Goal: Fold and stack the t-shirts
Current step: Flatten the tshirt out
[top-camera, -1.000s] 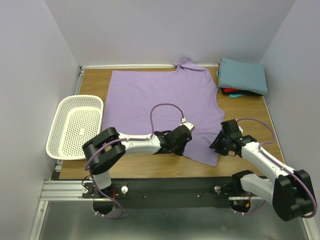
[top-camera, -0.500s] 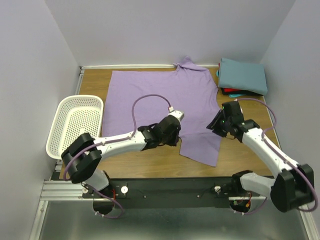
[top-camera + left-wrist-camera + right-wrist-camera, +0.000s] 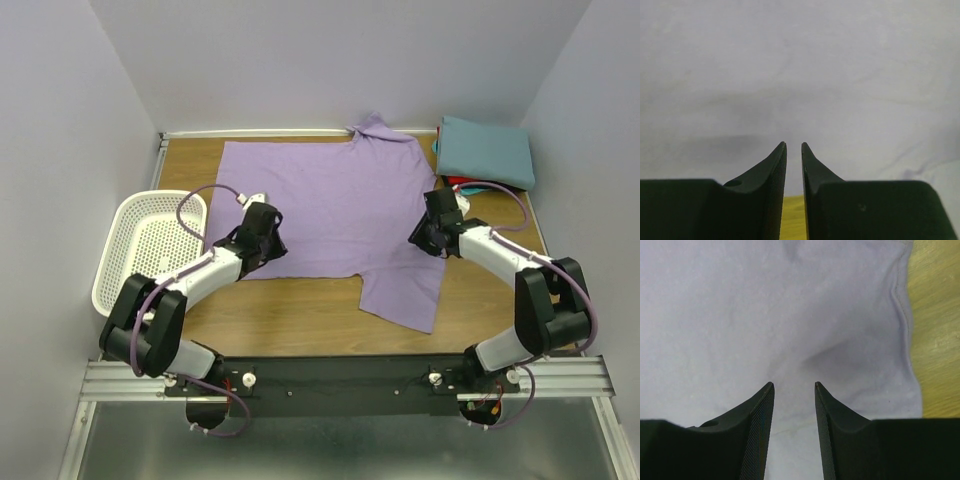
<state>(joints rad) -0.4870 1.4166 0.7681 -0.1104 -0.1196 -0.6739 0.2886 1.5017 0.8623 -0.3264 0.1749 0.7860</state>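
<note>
On the wooden bench (image 3: 300, 310) between pale walls (image 3: 330, 60), your right pincer (image 3: 794, 385) hangs half open over the lavender t-shirt (image 3: 330, 200); your left pincer (image 3: 793, 144) shows a slit, grip unclear

Right gripper (image 3: 793, 385): two black fingers, tips set apart, large lavender-purple cloth t-shirt (image 3: 750, 305) showing in gap and filling most of view. Shallow shadowed pucker (image 3: 822, 357) in cloth just ahead of tips. Stitched hem (image 3: 904, 320) runs down right side; yellow-brown wooden tabletop (image 3: 937, 325) beyond it.
</note>
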